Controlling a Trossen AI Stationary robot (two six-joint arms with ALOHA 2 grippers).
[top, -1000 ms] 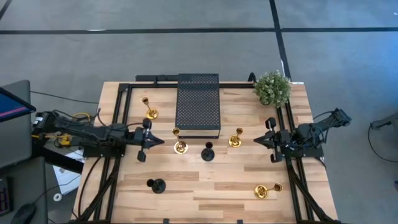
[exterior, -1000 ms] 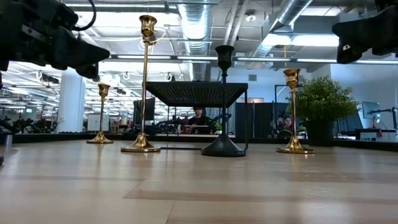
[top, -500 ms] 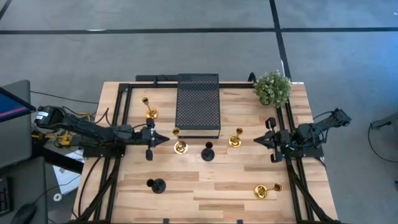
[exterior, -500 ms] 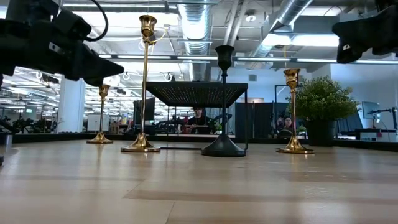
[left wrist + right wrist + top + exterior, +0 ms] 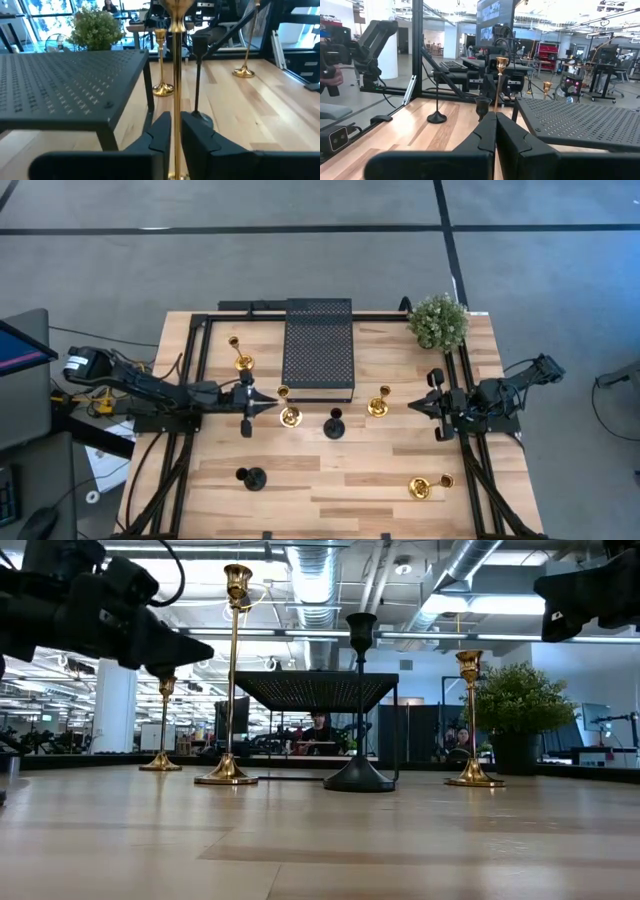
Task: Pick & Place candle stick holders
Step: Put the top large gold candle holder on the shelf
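While the right gripper (image 5: 412, 407) waits at the worktop's (image 5: 330, 470) right edge, the high view shows the left gripper (image 5: 270, 406) pushed further across than a second ago, its tip now just beside the tall gold candlestick holder (image 5: 289, 414) standing in front of the black perforated platform (image 5: 319, 347). A black holder (image 5: 334, 424) and another gold holder (image 5: 378, 406) stand further along the same row.

From the low view, the left arm's dark mass has advanced toward the tall gold holder's stem (image 5: 236, 680), at a level high on it.

Through the left wrist view, the fingers (image 5: 200, 140) stand narrowly parted with the gold stem (image 5: 176, 85) between them, not yet gripped. A grasp looks imminent.

By the right wrist view, that gripper's fingers (image 5: 512, 137) are pressed together, holding nothing.
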